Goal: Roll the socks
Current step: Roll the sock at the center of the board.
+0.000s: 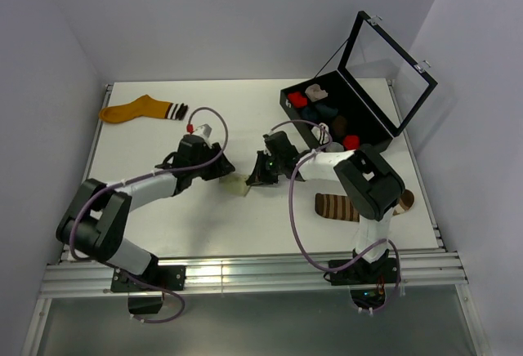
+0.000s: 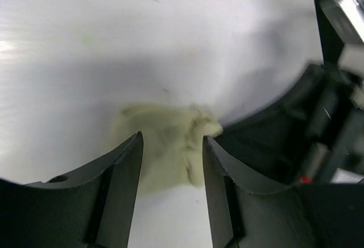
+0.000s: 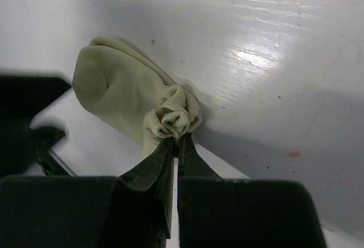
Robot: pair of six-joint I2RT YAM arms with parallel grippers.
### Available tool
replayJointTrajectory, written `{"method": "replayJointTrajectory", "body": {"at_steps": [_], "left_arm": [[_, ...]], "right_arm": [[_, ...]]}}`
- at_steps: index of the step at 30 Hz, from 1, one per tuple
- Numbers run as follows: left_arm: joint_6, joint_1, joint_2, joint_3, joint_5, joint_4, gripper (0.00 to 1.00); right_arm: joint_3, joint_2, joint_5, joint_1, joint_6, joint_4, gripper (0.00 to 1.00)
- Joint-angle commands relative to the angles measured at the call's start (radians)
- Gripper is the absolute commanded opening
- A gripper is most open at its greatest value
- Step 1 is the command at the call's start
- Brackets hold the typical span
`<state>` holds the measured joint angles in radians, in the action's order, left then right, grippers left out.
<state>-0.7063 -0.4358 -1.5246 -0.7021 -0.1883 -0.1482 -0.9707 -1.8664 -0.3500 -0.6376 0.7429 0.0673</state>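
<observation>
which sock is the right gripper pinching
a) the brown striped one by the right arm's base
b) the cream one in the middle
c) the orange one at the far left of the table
b: the right wrist view shows the right gripper with its fingers closed on the bunched edge of the cream sock.

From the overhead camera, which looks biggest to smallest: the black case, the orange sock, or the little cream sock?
1. black case, clearly the largest
2. orange sock, lying flat
3. cream sock, bunched up, so it looks smallest
</observation>
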Motion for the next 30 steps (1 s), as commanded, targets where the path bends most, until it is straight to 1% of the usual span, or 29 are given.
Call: {"method": "replayJointTrajectory", "body": {"at_steps": [1,2,4,6,7,9,13,15,19,22,25,26,30], "left_arm": [[0.125,-0.157,0.11,-0.02,0.183,0.059,0.51],[0.131,-0.187,0.131,-0.017,0.293,0.076,0.51],[0.146,-0.269,0.145,-0.004,0.364,0.084,0.5],[0.151,-0.317,0.15,0.004,0.459,0.093,0.47],[0.153,-0.351,0.149,0.004,0.478,0.096,0.46],[0.156,-0.379,0.133,0.001,0.533,0.104,0.44],[0.182,-0.473,0.078,-0.034,0.61,0.102,0.43],[0.195,-0.498,0.034,-0.051,0.645,0.11,0.42],[0.209,-0.555,-0.02,-0.08,0.67,0.104,0.41],[0.212,-0.575,-0.055,-0.094,0.693,0.104,0.41],[0.215,-0.583,-0.086,-0.112,0.743,0.121,0.41],[0.217,-0.586,-0.101,-0.117,0.78,0.131,0.42],[0.238,-0.606,-0.121,-0.128,0.817,0.127,0.41]], "right_arm": [[-0.033,0.019,0.126,0.007,0.033,-0.178,0.0],[-0.039,0.019,0.126,0.009,0.05,-0.19,0.0],[-0.042,0.013,0.1,0.007,0.058,-0.187,0.0],[-0.051,0.003,0.091,0.006,0.061,-0.19,0.0],[-0.051,0.001,0.086,0.004,0.061,-0.189,0.0],[-0.056,-0.005,0.083,0.003,0.056,-0.192,0.0],[-0.063,-0.013,0.059,0.001,0.044,-0.185,0.0],[-0.074,-0.027,0.049,0.0,0.036,-0.188,0.0],[-0.072,-0.036,0.037,-0.004,0.03,-0.182,0.0],[-0.074,-0.042,0.028,-0.004,0.021,-0.187,0.0],[-0.072,-0.043,0.016,-0.004,0.016,-0.181,0.0],[-0.072,-0.045,0.013,-0.004,0.015,-0.176,0.0],[-0.079,-0.054,-0.006,-0.005,0.01,-0.175,0.0]]}}
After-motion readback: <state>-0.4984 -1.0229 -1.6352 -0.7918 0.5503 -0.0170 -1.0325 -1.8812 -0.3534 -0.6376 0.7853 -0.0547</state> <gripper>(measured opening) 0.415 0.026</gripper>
